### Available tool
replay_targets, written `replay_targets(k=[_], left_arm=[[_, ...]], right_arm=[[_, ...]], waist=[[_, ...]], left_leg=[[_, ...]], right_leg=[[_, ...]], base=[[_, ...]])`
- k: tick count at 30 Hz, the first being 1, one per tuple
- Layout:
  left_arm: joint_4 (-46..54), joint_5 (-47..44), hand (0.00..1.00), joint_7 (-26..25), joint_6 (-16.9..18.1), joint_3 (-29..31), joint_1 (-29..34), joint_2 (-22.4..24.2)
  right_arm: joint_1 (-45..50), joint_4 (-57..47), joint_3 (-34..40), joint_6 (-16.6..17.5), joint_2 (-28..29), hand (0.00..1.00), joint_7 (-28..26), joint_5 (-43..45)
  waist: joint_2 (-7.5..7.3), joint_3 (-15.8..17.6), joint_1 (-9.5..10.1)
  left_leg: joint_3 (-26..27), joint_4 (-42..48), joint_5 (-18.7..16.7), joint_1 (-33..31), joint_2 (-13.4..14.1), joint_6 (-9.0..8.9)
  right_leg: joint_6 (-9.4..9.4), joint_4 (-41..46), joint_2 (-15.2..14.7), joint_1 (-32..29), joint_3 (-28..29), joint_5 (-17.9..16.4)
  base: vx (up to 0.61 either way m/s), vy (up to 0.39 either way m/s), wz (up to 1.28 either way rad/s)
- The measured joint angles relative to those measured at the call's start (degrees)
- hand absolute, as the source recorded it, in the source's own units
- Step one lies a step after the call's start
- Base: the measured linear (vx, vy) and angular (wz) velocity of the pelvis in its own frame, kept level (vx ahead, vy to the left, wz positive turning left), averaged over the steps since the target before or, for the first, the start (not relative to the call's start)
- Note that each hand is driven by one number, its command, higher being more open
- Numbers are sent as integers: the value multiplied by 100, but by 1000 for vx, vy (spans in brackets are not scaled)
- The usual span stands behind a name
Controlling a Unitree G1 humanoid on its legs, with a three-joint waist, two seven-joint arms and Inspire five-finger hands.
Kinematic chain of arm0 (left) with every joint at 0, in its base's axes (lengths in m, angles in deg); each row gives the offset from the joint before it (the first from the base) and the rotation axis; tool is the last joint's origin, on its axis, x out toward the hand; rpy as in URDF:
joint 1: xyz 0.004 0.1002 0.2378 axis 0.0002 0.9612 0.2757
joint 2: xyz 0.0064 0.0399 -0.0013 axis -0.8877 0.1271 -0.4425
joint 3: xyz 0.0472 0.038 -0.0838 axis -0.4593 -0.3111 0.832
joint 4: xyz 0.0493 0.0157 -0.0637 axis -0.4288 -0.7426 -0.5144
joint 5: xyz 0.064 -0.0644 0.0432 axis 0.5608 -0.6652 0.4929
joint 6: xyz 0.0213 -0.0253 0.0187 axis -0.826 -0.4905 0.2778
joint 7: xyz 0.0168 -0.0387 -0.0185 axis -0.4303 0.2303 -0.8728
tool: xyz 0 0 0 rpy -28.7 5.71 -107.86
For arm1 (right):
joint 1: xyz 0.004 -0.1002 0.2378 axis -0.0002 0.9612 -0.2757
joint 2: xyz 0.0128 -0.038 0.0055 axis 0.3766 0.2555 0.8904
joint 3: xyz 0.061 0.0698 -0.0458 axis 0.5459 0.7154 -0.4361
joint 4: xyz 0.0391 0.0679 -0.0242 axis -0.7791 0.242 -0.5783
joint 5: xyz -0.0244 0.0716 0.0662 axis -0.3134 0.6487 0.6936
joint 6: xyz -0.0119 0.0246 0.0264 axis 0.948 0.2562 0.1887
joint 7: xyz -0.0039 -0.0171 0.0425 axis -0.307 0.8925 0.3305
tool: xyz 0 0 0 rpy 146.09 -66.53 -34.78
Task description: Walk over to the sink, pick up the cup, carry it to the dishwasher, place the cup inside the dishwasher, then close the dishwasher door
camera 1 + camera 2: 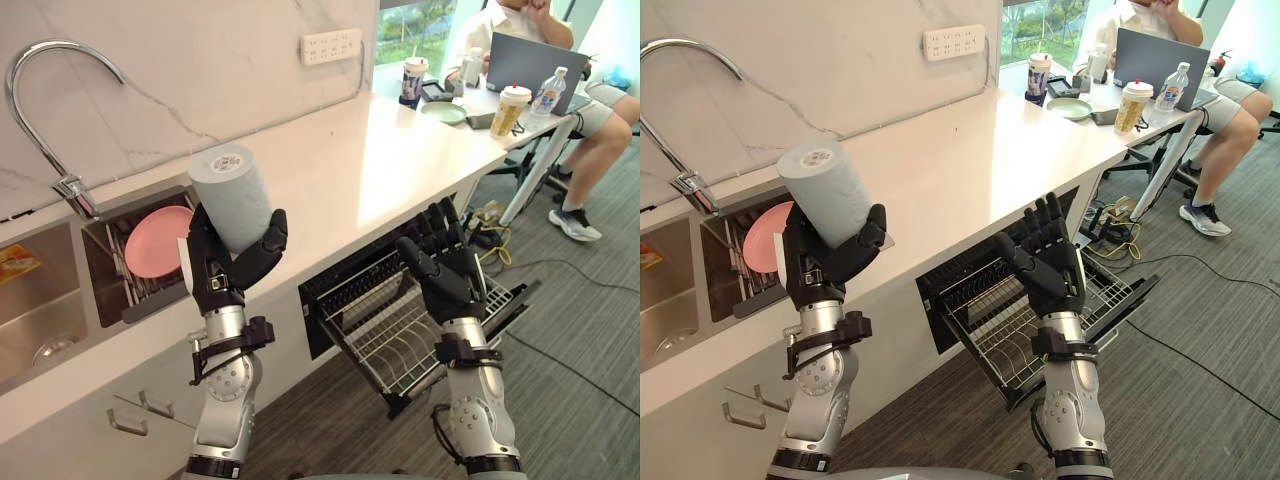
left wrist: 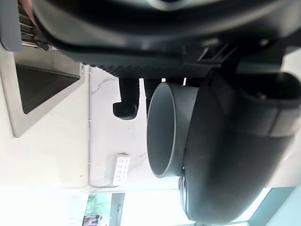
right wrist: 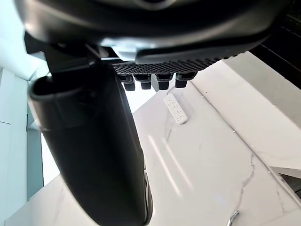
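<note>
A pale grey-blue cup (image 1: 232, 196) is held upside down, base up, in my left hand (image 1: 225, 262), whose fingers and thumb curl round it above the counter's front edge. In the left wrist view the cup's open rim (image 2: 162, 129) shows past the thumb. My right hand (image 1: 445, 265) hovers with straight fingers over the dishwasher's pulled-out wire rack (image 1: 385, 330), holding nothing. The dishwasher door (image 1: 505, 300) hangs open below the counter, right of the sink (image 1: 45, 320).
A pink plate (image 1: 157, 240) stands in the drying rack by the sink, under a curved tap (image 1: 40, 110). The white counter (image 1: 350, 160) runs right to a desk with cups, a bottle and a laptop, where a person (image 1: 590, 110) sits.
</note>
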Motion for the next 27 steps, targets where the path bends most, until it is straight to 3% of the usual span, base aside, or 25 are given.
replay_targets(k=[6,13,16,18,27], left_arm=[[-685,-73,0,523,-460,224,-82,-296],[-876,521,0,351,-597,343,-99,-368],[-876,834,0,191,-596,342,-118,-410],[-882,920,0,151,-594,329,-159,-407],[-1197,1153,0,-119,-496,32,-404,-414]], right_arm=[[-13,115,-16,-856,-477,100,-33,-213],[-89,42,-66,-899,-557,100,-164,-211],[-89,-144,-127,-971,-560,100,-230,-117],[-89,-197,-125,-1103,-567,100,-257,305],[-83,-347,-472,-1350,-555,100,-544,423]], waist=[[-11,-8,1],[-40,-36,-38],[-34,-73,-75],[-29,-97,-153],[-18,-149,-163]], left_leg=[[125,12,-26,46,82,-70],[404,340,-278,34,197,-180],[541,427,-399,12,271,-144],[843,500,-357,-9,381,-241],[892,515,-305,-7,382,-241]], right_leg=[[-20,-203,84,86,-45,109],[-78,-212,141,97,-150,200],[-96,-212,169,102,-209,212],[-96,-212,171,116,-272,212],[-131,-400,209,152,-236,308]], base=[[12,-25,-8],[-27,-19,-19],[-57,-31,-8],[-3,-27,10],[-1,-2,-1]])
